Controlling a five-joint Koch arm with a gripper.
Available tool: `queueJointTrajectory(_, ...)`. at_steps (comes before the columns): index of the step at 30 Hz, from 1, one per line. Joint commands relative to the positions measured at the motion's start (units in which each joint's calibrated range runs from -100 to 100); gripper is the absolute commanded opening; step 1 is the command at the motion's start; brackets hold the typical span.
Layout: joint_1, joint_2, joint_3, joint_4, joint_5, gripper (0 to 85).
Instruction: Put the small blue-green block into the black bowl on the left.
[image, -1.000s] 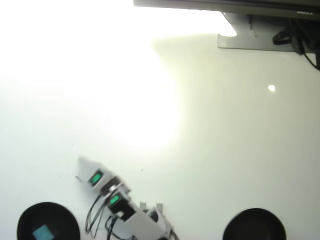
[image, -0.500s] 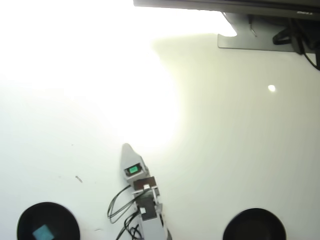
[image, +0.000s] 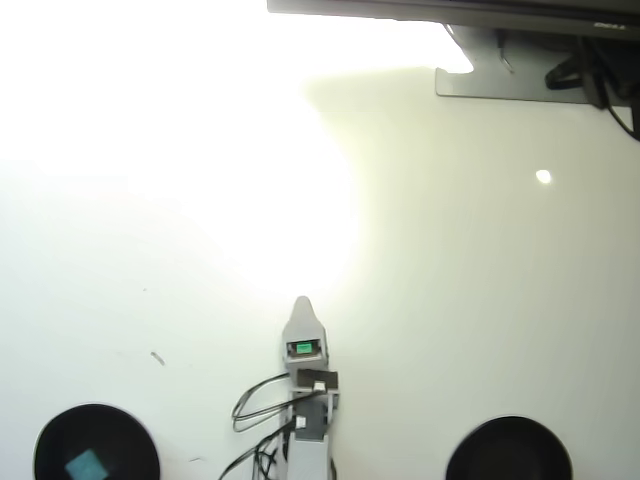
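Small blue-green block (image: 86, 466) sits inside black bowl (image: 96, 445), lower left. Claw (image: 303, 303) at lower centre, empty, open/closed unclear. Risk: arm sweep knocks bowl.

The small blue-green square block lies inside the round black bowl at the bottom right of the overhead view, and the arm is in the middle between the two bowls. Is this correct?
Not quite. In the overhead view the small blue-green square block lies inside the round black bowl at the bottom left, not the right one. The other black bowl, at the bottom right, looks empty. The arm is indeed between the two bowls.
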Motion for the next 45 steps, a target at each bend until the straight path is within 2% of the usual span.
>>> queueJointTrajectory(1, -0.4, -1.2, -4.2, 10.8, -0.1, 40.6)
queueJointTrajectory(8, 1.2, -1.2, -17.7, 26.6, -0.1, 43.2)
queueJointTrajectory(14, 1.2, -1.1, -19.0, 25.7, 0.5, 47.6)
queueJointTrajectory(17, 1.7, -1.0, -20.6, 25.3, 4.0, 47.6)
queueJointTrajectory(20, 2.9, -1.1, -21.2, 25.3, 5.9, 47.6)
queueJointTrajectory(45, 2.4, -0.6, -23.5, 22.4, 6.6, 48.0)
